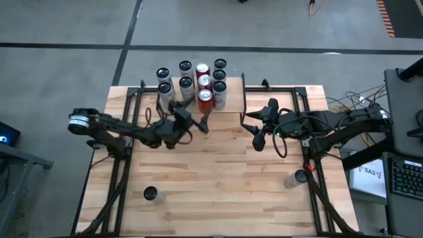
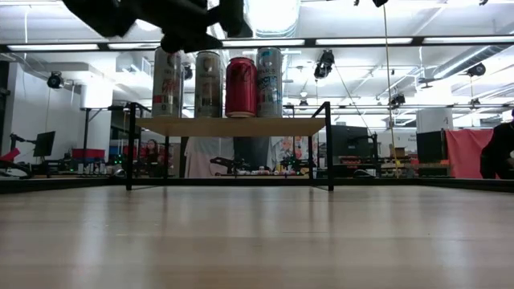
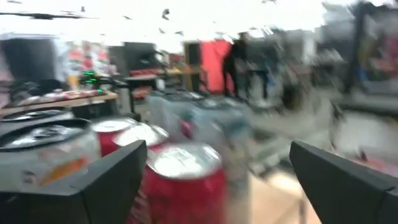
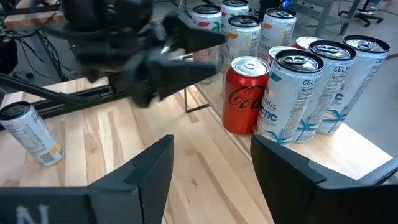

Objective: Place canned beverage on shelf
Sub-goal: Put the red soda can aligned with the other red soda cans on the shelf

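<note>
Plank table [image 1: 218, 192] carries the shelf [image 1: 192, 69] at its far edge, with ten cans standing on top in a tight cluster. Nearest the front edge is a red cola can [image 4: 245, 94]. Left gripper [image 1: 198, 118] hovers just in front of the shelf, fingers spread, empty. Right gripper [image 1: 256, 129] waits mid-table, fingers apart, empty. Two loose cans stand on the table: a dark-topped can [image 1: 151, 194] near-left, a silver can [image 1: 297, 178] near-right.

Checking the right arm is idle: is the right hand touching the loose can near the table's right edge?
Apart. The high view shows bare wood between the right hand and the loose can.
</note>
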Motion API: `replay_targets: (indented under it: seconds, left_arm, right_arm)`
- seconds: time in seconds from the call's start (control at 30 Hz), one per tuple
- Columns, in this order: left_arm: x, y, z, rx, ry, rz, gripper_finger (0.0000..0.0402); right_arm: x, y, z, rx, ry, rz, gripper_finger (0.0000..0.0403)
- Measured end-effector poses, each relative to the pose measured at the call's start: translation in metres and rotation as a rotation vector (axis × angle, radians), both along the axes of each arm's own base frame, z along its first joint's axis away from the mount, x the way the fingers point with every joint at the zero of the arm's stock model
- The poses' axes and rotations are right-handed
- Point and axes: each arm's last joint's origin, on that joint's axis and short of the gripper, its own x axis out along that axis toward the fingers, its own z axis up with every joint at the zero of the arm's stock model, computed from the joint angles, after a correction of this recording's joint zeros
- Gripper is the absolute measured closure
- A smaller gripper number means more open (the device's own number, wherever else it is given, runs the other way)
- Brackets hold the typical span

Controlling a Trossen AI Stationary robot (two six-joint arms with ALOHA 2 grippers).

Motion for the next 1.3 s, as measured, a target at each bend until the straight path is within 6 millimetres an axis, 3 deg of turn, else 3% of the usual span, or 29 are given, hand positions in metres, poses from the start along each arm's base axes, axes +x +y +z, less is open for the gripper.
replay_targets:
  seconds: [0.1, 0.2, 0.43, 0.47, 0.6, 0.93, 1.17, 1.3]
  left_arm:
    - [-0.003, -0.016, -0.006, -0.007, 0.137, -0.087, 0.0047]
    - [-0.003, -0.023, -0.017, -0.072, 0.184, -0.152, 0.0105]
    - [0.014, -0.012, -0.050, -0.108, 0.233, -0.107, 0.0359]
    - [0.016, -0.009, -0.055, -0.111, 0.234, -0.097, 0.0379]
    - [0.021, 0.004, -0.063, -0.119, 0.219, -0.049, 0.0379]
    - [0.019, 0.024, -0.064, -0.136, 0.202, 0.010, 0.0399]
    - [0.019, 0.024, -0.063, -0.137, 0.200, 0.012, 0.0401]
    - [0.018, 0.012, -0.056, -0.129, 0.181, -0.033, 0.0401]
  right_arm:
    - [0.000, 0.000, 0.000, 0.000, 0.000, 0.000, 0.0200]
    - [0.000, 0.000, 0.000, 0.000, 0.000, 0.000, 0.0200]
    - [0.000, 0.000, 0.000, -0.002, -0.001, 0.001, 0.0200]
    - [0.000, 0.000, -0.001, -0.002, -0.001, 0.001, 0.0200]
    - [0.000, 0.000, -0.001, -0.001, -0.001, 0.001, 0.0200]
    - [0.000, 0.000, -0.001, -0.003, 0.002, 0.001, 0.0200]
    - [0.000, 0.000, -0.001, -0.003, 0.002, 0.001, 0.0200]
    - [0.000, 0.000, -0.001, 0.026, -0.007, -0.002, 0.0200]
